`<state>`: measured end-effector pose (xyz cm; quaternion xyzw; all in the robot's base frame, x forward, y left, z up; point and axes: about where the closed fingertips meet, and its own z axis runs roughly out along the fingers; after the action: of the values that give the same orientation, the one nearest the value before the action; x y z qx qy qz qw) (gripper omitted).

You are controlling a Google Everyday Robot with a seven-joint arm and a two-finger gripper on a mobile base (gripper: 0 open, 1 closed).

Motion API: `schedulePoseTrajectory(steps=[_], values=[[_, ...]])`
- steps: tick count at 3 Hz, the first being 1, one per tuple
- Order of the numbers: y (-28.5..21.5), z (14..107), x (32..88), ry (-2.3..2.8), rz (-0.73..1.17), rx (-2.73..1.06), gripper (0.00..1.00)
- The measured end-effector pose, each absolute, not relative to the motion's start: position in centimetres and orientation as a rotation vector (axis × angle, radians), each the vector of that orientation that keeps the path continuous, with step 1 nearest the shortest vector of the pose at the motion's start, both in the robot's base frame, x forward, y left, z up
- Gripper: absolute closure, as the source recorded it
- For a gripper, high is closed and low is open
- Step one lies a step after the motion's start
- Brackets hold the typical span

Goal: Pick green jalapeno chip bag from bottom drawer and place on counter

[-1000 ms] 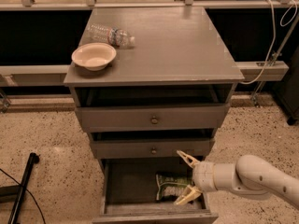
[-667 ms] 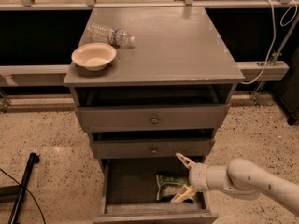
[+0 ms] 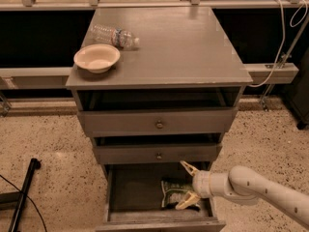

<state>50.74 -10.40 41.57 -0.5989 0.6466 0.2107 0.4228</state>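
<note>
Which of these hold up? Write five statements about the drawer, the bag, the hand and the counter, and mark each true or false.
1. The green jalapeno chip bag lies inside the open bottom drawer. True.
2. The hand is shut on the bag and holds it above the counter. False: the hand is open, its fingers spread at the bag, down in the bottom drawer.
3. A bowl and a clear plastic water bottle are on the counter. True.
4. The water bottle stands upright. False: it lies on its side behind the bowl.
5. The arm reaches into the drawer from the right of the view. True.
</note>
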Motion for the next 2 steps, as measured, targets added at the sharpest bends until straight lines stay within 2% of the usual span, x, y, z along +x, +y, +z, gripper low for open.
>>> schedulePoseTrajectory(steps=[2], values=[[-13.1,38.0,51.1,1.779,0.439,-1.508,0.0]])
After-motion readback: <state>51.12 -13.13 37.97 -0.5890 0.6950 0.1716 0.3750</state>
